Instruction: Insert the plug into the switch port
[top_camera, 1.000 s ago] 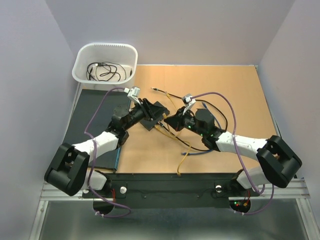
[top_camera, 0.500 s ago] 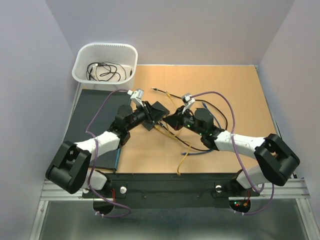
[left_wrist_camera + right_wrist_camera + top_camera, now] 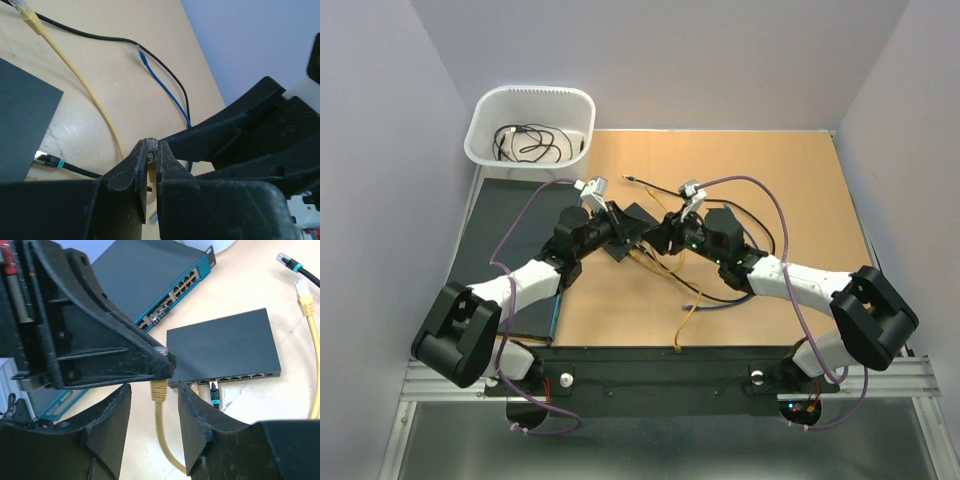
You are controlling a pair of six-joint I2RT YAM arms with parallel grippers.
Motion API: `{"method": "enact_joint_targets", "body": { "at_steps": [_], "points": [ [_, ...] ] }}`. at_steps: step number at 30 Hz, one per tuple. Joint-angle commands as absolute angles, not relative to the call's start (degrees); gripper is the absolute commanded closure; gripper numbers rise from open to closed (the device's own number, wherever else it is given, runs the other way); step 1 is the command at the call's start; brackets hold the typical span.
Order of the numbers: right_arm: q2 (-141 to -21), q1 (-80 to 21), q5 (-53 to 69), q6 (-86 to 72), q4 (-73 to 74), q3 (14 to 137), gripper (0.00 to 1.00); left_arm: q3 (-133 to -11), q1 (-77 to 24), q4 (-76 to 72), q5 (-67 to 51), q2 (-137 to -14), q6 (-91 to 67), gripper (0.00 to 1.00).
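My left gripper (image 3: 631,231) is shut on a yellow cable's plug (image 3: 151,171); its clear tip sticks out past the fingertips (image 3: 161,349). The yellow boot (image 3: 159,390) hangs below them, between my right gripper's open fingers (image 3: 192,415), which do not touch it. My right gripper (image 3: 666,236) faces the left one closely. The small black switch (image 3: 225,345) lies on the table behind, largely hidden under the grippers in the top view (image 3: 642,213). Its row of ports (image 3: 240,376) faces the right wrist camera. A yellow plug and a black plug with a teal boot (image 3: 214,392) sit in that row.
A larger blue-edged switch (image 3: 150,285) lies at the left on the table. Loose yellow, blue and black cables (image 3: 695,300) cross the wooden table. A white bin (image 3: 530,122) with black cables stands at the back left.
My right gripper has opened, so its fingers now straddle the yellow cable. The left gripper shifted slightly right and closed on the plug.
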State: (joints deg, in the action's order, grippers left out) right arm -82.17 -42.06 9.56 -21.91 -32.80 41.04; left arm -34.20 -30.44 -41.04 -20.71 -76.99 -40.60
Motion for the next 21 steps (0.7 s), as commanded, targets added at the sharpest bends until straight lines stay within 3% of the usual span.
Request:
{"method": "enact_joint_targets", "body": {
  "at_steps": [1, 8, 21],
  "points": [
    [-82.2, -42.0, 6.7, -18.9, -29.2, 46.3, 0.52, -37.0, -30.8, -39.3, -19.3, -77.0, -40.0, 1.00],
    [-82.9, -42.0, 4.2, -17.7, -25.1, 48.3, 0.61, -38.4, -31.3, -38.4, -18.8, -77.9, -40.0, 1.00],
    [-85.4, -42.3, 4.8, -18.8, -25.5, 48.3, 0.65, -39.3, -31.7, -38.1, -18.2, -79.4, -40.0, 1.00]
  ]
}}
